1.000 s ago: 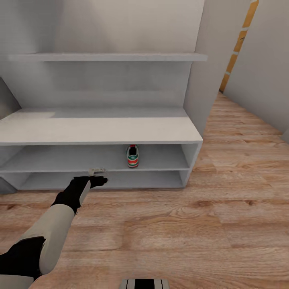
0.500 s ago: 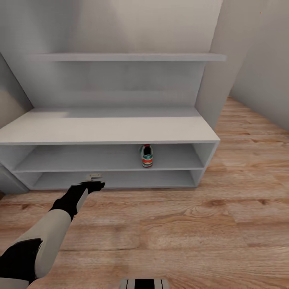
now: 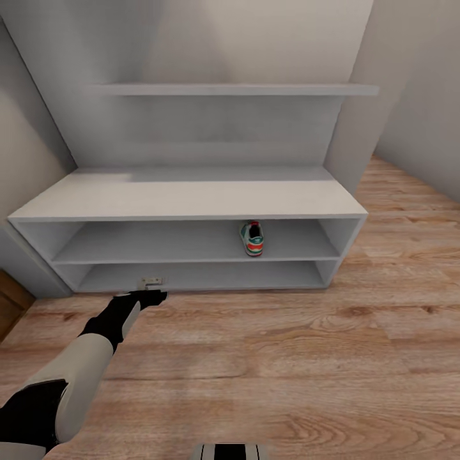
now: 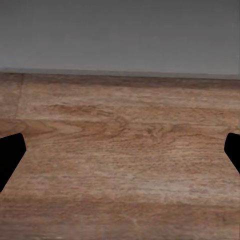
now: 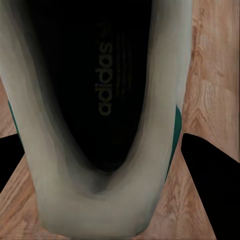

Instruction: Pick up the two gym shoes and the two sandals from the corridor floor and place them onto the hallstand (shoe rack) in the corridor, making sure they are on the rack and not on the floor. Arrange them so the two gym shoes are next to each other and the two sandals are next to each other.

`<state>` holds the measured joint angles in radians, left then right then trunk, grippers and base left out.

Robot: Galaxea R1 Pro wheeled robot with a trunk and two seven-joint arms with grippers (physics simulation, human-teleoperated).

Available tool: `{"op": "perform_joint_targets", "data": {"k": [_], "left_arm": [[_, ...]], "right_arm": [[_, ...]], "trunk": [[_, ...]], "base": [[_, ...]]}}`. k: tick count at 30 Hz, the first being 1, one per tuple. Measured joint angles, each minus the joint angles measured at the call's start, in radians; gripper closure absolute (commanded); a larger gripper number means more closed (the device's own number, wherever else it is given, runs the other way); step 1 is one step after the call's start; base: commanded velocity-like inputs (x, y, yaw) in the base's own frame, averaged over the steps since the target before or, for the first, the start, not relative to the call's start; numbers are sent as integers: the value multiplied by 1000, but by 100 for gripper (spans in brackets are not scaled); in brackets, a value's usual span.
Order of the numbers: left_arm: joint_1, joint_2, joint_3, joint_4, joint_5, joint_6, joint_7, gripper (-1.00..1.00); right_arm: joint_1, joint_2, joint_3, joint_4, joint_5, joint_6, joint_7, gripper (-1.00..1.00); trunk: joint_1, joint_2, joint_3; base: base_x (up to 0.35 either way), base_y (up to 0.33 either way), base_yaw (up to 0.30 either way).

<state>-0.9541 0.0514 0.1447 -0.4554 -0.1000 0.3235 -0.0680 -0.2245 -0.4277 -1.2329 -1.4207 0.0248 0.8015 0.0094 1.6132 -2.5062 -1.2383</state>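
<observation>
gym shoes were split: one (image 3: 253,238) stood on the middle tier of the hallstand (image 3: 191,195), well ahead and to the right of the left gripper (image 3: 153,294); the other (image 5: 95,115) sat between the right gripper's (image 5: 107,165) fingers, apparently gripped, opening toward the camera, above the corridor floor (image 3: 287,358). the left gripper hung low just before the rack's base, fingers spread and empty. judged step: carrying the second sneaker to the rack. the next move would need it set right beside the first.

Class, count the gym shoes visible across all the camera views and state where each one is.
2: one gym shoe on the hallstand middle shelf; another between the right gripper fingers, above floor.
</observation>
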Motion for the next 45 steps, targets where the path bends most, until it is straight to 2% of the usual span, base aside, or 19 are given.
{"op": "perform_joint_targets", "data": {"k": [24,28,32,34,35,36,37,39,40,41,44,45], "left_arm": [[0,-6,-2,16,-1,0,-5,-100],[0,-6,-2,20,-1,-4,-39,-100],[1,-4,-2,22,-1,-38,-183,-100],[11,-1,-2,36,-2,-120,-359,-100],[24,3,-2,57,-5,-209,-500,-100],[33,6,-2,72,-6,-275,-596,-100],[36,8,-2,80,-6,-307,-644,-100],[44,13,-1,113,-6,-420,-819,-100],[45,14,-1,122,-6,-450,-860,-100],[47,16,-2,139,-7,-497,-934,-100],[48,19,-2,159,-6,-544,-1036,-100],[49,26,-2,171,-6,-572,-1120,-100]], "right_arm": [[0,0,0,0,1,1,-1,100],[0,0,0,0,1,1,-1,100],[0,0,0,0,1,1,-1,100],[0,0,0,0,1,1,-1,100],[0,0,1,0,0,1,-1,100],[0,0,1,0,1,1,-1,100],[0,0,1,0,1,1,-1,100],[0,1,2,0,1,1,-1,100],[0,1,2,0,2,1,-1,100],[0,1,3,0,2,1,-1,100],[0,1,3,0,2,1,-1,100],[0,1,3,0,2,1,-2,100]], "trunk": [[0,0,0],[0,0,0],[0,0,0],[0,0,0],[0,0,0],[0,0,0],[0,0,0],[0,0,0],[0,0,0],[0,0,0],[0,0,0],[0,0,0]], "base": [[-221,220,0],[-29,28,0],[-10,9,0],[-3,3,0],[-1,1,0],[0,0,0],[0,0,0],[0,0,0],[0,0,0],[0,0,0],[0,0,0],[0,0,0]]}}
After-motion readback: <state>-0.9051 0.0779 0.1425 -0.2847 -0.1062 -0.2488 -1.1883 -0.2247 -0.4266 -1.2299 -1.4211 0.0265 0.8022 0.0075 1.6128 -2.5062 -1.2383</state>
